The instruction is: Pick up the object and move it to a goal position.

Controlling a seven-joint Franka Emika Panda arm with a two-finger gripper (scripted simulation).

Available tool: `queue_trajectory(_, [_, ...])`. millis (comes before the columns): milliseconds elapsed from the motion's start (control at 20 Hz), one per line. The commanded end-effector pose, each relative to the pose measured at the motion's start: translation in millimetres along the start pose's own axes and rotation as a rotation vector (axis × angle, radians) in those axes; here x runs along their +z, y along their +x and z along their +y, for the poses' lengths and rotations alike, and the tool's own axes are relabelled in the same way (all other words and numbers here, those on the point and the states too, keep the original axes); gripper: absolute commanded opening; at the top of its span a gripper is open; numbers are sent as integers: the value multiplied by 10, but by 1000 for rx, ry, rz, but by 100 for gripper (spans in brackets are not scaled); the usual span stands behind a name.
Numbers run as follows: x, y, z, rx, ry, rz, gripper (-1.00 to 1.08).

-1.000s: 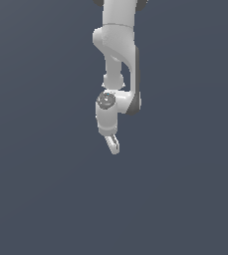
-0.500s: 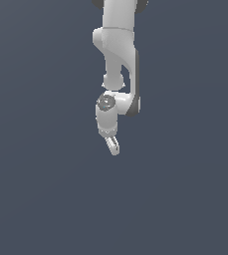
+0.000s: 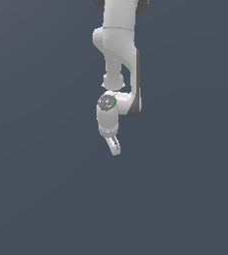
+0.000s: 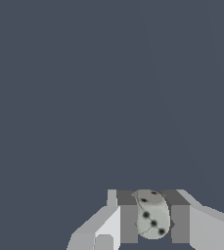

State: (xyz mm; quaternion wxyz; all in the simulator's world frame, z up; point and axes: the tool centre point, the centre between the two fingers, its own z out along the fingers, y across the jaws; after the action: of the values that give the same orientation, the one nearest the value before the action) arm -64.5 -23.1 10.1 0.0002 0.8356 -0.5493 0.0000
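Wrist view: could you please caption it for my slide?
Hand clamped on a pale, black-dotted object.

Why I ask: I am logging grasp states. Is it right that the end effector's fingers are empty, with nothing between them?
Not right. The wrist view shows the end effector shut on the object, a pale rounded piece with dark spots, held between the fingers. The exterior view cannot settle it.

The arm (image 3: 118,47) looks like smooth, faintly glossy white plastic. The claw (image 4: 150,219) has matt grey fingers (image 4: 129,222). Between them, the object (image 4: 151,215) appears pale, smooth and speckled with dark dots, like a die.
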Motion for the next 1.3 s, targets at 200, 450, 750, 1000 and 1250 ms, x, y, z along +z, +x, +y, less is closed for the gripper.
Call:
queue_trajectory(200, [-38, -271, -132, -2, 0, 0, -100])
queue_trajectory(450, [-92, -655, -322, -2, 0, 0, -100])
queue_trajectory(750, [-171, -1203, -604, -3, 0, 0, -100])
queue_trajectory(1000, [-216, -1514, -776, -3, 0, 0, -100])
queue_trajectory(1250, [-239, -1675, -870, -4, 0, 0, -100])
